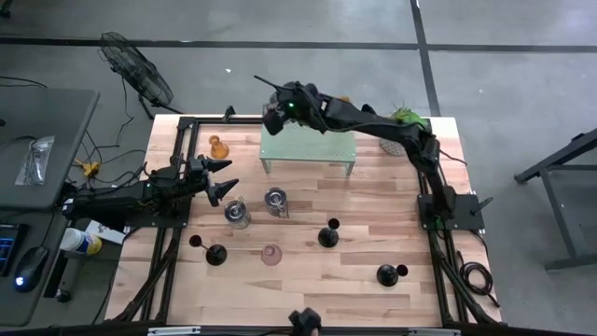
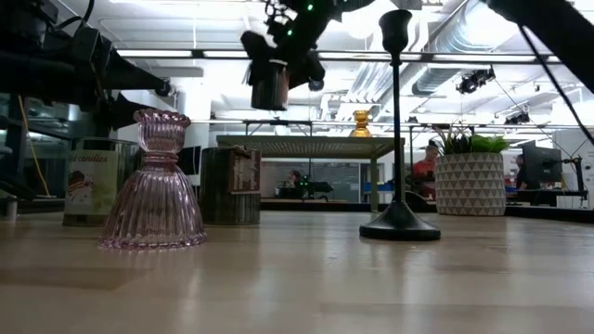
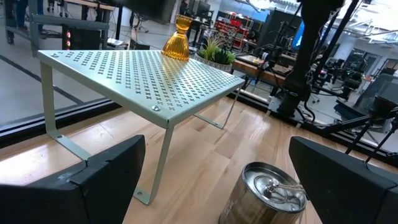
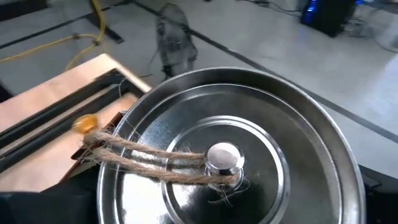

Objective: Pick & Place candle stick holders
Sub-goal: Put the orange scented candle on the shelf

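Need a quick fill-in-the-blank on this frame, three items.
1. The right hand holds a silver metal cup in the air above the pale green ____.
2. The left hand is ____ and holds nothing.
3. The glass holder nearest the low camera is ____ in colour.
Missing words: rack; open; pink.

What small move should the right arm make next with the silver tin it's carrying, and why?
Probably lower it straight down. The right claw holds the silver tin in the air above the pale green rack; the low view shows clear space under it. The amber glass holder sits at another corner, apart. The left claw waits open.
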`<action>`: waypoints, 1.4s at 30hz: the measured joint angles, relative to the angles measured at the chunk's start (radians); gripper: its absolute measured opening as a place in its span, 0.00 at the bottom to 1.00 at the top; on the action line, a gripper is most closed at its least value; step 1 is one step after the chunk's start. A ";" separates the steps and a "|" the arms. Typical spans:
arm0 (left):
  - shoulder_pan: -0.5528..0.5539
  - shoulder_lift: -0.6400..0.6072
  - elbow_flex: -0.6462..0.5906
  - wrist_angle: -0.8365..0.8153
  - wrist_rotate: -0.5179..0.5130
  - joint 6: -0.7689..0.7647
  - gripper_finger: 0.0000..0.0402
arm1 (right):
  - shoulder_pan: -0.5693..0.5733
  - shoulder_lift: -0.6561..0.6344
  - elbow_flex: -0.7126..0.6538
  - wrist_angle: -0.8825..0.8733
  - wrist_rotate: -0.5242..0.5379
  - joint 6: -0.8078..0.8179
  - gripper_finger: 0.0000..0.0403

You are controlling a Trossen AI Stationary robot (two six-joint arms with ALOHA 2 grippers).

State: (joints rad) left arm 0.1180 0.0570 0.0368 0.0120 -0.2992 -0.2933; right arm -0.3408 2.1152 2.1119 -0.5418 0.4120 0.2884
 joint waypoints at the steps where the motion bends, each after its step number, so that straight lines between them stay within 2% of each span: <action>1: 0.000 0.000 0.000 0.000 0.000 0.000 0.97 | -0.006 0.015 0.013 0.000 0.009 0.001 0.86; 12: 0.000 0.000 0.000 0.000 0.000 0.000 0.97 | -0.046 0.094 0.033 0.078 0.012 0.132 0.86; 42: 0.000 0.000 0.000 0.000 0.001 0.000 0.97 | -0.074 0.159 0.033 0.086 -0.020 0.160 0.86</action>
State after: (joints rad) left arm 0.1181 0.0566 0.0368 0.0117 -0.2977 -0.2935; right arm -0.4152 2.2744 2.1445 -0.4558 0.3923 0.4484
